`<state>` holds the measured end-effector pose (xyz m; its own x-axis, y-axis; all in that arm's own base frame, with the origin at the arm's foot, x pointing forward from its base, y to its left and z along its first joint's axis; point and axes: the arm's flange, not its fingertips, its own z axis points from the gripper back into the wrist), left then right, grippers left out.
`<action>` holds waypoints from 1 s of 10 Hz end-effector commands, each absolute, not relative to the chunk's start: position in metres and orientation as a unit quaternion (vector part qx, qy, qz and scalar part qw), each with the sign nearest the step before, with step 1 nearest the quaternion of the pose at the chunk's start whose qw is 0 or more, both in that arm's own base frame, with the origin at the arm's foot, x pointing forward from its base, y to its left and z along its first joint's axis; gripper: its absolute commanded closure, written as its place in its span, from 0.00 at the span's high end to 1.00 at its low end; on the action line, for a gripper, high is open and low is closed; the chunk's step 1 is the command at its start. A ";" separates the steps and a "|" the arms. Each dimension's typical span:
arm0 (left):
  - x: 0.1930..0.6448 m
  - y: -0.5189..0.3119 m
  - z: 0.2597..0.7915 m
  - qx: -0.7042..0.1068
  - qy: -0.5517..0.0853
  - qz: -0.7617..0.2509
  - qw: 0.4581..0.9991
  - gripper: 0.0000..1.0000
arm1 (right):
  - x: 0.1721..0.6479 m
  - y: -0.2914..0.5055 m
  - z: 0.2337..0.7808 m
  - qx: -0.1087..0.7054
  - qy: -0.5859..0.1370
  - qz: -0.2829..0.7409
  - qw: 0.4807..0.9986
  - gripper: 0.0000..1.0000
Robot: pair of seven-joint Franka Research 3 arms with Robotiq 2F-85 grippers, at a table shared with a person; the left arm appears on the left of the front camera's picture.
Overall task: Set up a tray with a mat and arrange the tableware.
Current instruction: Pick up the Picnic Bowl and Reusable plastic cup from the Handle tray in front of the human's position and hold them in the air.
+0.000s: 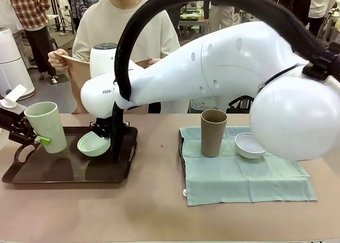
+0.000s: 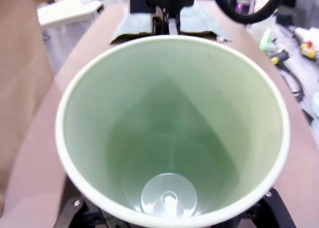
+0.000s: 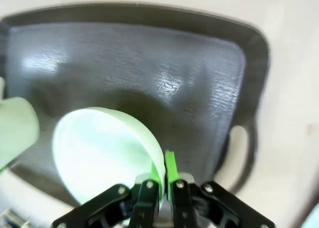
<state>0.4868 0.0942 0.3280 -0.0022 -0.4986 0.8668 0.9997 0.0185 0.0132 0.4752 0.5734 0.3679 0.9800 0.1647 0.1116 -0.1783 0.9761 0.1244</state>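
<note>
Our right tool pinched the pale green bowl to lift it off the tray; the left tool we could not judge.

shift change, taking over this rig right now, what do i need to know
Hands: left gripper has its jaws around the green cup, tilted at the left end of the tray; grip unclear. The right gripper is shut on the rim of the green bowl, tilted over the tray.
Things: the mat lies on a second tray right of the first, with the brown cup and white bowl on it.
Done: mat, brown cup and white bowl are on a tray.
Left: the green cup and green bowl to place.
</note>
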 end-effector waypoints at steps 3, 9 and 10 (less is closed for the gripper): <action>0.442 0.100 0.428 -0.316 -0.399 -0.622 0.595 0.79 | 0.421 0.533 0.472 0.068 -0.094 0.070 0.991 0.00; 0.405 0.099 0.506 -0.290 -0.431 -0.621 0.587 0.79 | 0.367 0.520 0.561 0.106 -0.139 0.060 0.983 0.00; 0.406 0.105 0.502 -0.300 -0.422 -0.618 0.591 0.79 | 0.377 0.517 0.554 0.112 -0.131 0.058 0.983 0.00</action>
<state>0.4097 0.1008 0.5092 -0.1607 -0.4744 0.8655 0.9759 0.0549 0.2113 0.3720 0.5266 0.5706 0.9602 0.1240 0.2502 -0.1764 0.9640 0.1991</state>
